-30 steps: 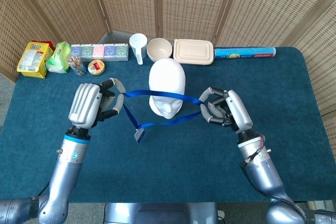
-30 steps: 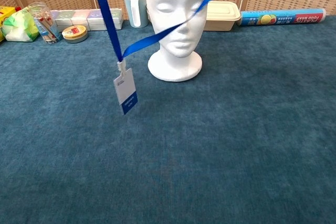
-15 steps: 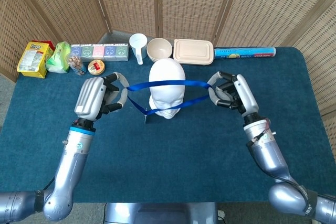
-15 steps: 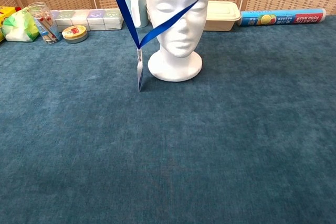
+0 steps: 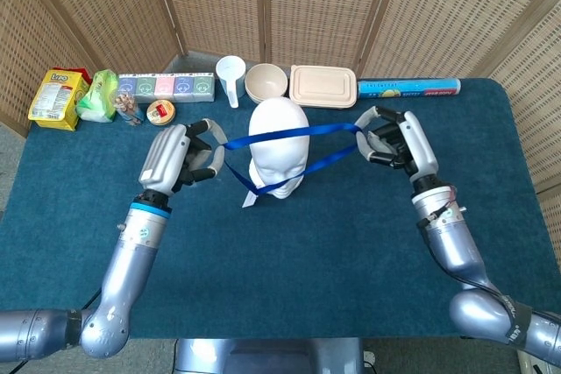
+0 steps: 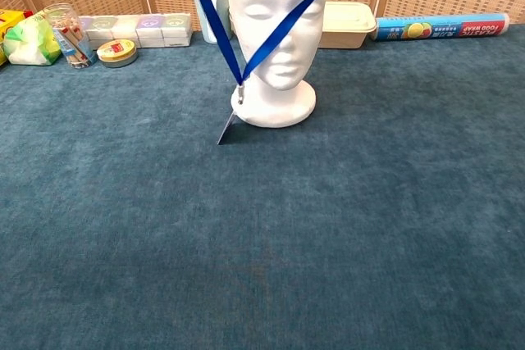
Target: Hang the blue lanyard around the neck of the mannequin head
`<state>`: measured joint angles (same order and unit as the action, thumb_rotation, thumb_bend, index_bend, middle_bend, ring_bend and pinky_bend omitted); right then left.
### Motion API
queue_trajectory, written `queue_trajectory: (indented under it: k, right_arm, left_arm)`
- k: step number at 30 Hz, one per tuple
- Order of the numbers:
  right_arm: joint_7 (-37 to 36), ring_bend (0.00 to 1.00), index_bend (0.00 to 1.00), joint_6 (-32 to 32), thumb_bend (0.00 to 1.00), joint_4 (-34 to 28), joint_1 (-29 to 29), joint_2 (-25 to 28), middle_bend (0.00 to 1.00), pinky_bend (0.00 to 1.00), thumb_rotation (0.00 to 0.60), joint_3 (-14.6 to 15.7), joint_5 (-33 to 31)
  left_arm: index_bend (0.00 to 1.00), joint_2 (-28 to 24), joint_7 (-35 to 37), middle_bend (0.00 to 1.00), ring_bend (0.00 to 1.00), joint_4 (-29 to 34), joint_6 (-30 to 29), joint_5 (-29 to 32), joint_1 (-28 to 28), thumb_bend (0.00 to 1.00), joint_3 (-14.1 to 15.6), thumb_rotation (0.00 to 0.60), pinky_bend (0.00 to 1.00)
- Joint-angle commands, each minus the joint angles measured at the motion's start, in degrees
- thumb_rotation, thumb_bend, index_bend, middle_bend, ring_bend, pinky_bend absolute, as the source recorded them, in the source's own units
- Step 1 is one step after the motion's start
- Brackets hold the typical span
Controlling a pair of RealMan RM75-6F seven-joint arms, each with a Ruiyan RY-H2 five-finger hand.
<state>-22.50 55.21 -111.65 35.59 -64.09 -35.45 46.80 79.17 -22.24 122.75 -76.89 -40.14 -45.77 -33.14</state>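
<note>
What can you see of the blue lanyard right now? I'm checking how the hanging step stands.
The blue lanyard is a flat, shiny ribbon loop stretched wide between the left hand and the right hand. One strand crosses over the top of the white mannequin head; the other runs in front of its face. In the chest view the strands form a V down to a clip and a badge that hangs tilted beside the head's base. It is not yet around the neck.

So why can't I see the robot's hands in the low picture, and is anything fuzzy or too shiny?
In the chest view the blue lanyard runs off the top edge, so both hands sit above the frame; the picture is sharp, with soft even light on the mannequin head. In the head view the left hand and right hand show clearly, with mild shine on their metal, no harsh shadows.
</note>
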Motion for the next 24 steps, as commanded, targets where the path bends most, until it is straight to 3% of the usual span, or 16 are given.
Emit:
queue_trajectory:
  k: [1,14,24]
  right_arm:
    - [-1.62,1.0,0.65,0.22,0.54,-0.6,-0.94,1.0,0.98,1.0,0.6,-0.43,1.19]
    - [-7.54,1.0,0.66,0.32,0.54,-0.55,-3.19,4.41,0.99,1.0,0.6,-2.36,3.1]
    - [-7.85,1.0,0.66,-3.32,0.54,5.86,0.35,2.35,0.99,1.0,0.6,-0.96,0.91]
  left_arm:
    - [0.72,-0.64,0.6,1.0,1.0,1.74,-0.08,-0.56,-0.03,0.54,0.52,0.6,1.0]
    - [0.72,-2.78,2.14,1.0,1.0,8.3,-0.6,-2.16,-0.1,0.54,1.69,0.599,1.0]
    - [0.72,-0.56,4.72,1.0,1.0,0.06,0.1,4.54,-2.51,0.54,0.5,0.6,1.0]
